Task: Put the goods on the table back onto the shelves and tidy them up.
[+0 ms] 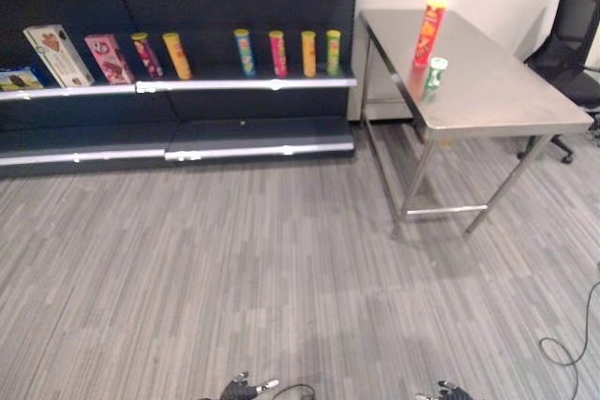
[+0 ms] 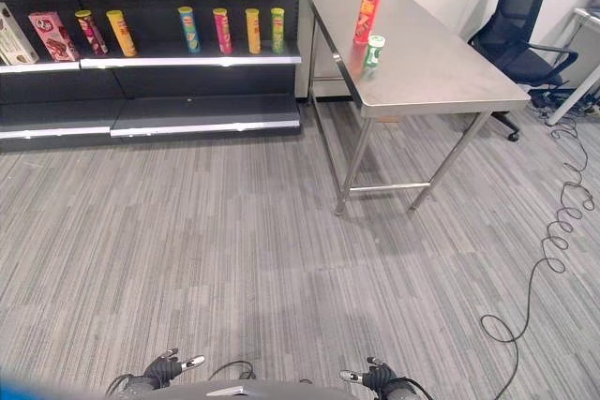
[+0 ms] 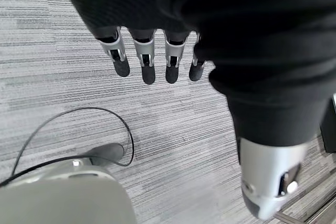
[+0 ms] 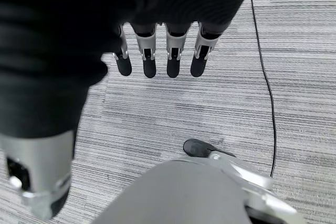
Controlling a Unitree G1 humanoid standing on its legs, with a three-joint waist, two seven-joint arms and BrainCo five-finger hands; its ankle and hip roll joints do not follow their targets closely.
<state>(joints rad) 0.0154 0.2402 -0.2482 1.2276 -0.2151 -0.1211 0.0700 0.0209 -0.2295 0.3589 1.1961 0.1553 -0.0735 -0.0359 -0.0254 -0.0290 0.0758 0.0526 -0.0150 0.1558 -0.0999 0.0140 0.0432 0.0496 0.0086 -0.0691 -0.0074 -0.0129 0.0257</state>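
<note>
Hands: left hand [image 3: 152, 56] and right hand [image 4: 157, 53] hanging loose, fingers straight, empty.
Goods: red can [image 1: 429, 33], green can [image 1: 436, 73] upright on table [image 1: 506, 91].
Approach: walk close, square up before reaching.

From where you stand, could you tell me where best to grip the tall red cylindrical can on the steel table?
Probably round the middle of the tall red can, fingers wrapping from the table's near edge: it stands upright, with the small green can close in front.
</note>
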